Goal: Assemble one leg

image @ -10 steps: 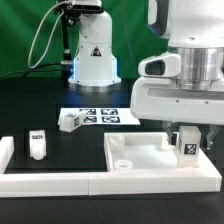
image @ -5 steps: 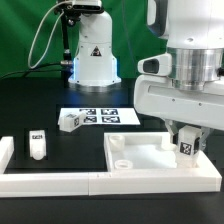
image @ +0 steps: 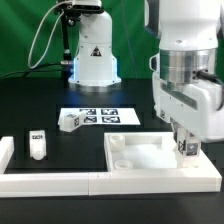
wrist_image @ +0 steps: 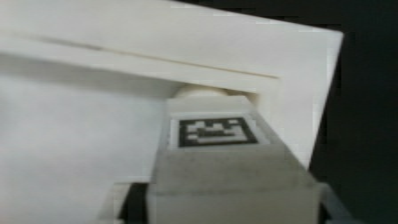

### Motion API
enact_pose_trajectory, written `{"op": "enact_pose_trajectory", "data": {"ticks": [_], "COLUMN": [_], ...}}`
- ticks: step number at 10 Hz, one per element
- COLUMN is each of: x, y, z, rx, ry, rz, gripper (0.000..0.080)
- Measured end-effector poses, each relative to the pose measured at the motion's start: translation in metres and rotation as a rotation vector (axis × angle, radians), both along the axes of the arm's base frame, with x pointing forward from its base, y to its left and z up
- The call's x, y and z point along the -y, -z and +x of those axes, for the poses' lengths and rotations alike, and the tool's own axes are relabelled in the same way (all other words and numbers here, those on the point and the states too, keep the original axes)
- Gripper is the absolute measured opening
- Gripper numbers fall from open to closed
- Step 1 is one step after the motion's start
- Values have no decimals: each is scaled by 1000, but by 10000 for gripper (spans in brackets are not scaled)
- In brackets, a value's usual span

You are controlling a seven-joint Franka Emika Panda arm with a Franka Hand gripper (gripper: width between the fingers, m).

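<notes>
A white robot arm reaches down over a black worktop (image: 30, 100), seen from a camera off to the side. Its end effector (image: 186, 147) hangs at the exterior view's right, over the near right corner of a large flat white slab (image: 150, 158) with a raised rim. Between its fingers it grips a small white leg (image: 187, 148), a post-shaped block with a square black-and-white tag facing the camera. The leg stands upright, low against the slab's corner; whether it touches the slab cannot be told from this side. In the wrist view, the leg (wrist_image: 217, 130) sits right in front of the camera with its tag on top, pressed up near the slab's rim (wrist_image: 160, 62), and the fingers (wrist_image: 151, 202) show only as grey blurs on either side. Well apart, at the exterior view's left, another small white leg (image: 37, 143) lies alone near a white rail (image: 45, 182) along the front edge. A third leg (image: 69, 121) lies on the left end of the marker board (image: 105, 117) in the middle of the worktop.
</notes>
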State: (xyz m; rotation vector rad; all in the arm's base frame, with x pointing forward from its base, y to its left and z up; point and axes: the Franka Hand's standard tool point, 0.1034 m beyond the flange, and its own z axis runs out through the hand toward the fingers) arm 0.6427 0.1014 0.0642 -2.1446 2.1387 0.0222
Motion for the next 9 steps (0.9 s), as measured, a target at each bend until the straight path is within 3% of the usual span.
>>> {"op": "enact_pose_trajectory", "data": {"ticks": [2, 4, 7, 9], "x": [-2, -3, -3, -4], "y": [0, -1, 0, 0], "z": [0, 0, 0, -1], "rx": [-22, -37, -39, -39], "ry": [232, 389, 414, 403], "rz": [53, 64, 63, 62], "gripper": [285, 285, 285, 563]}}
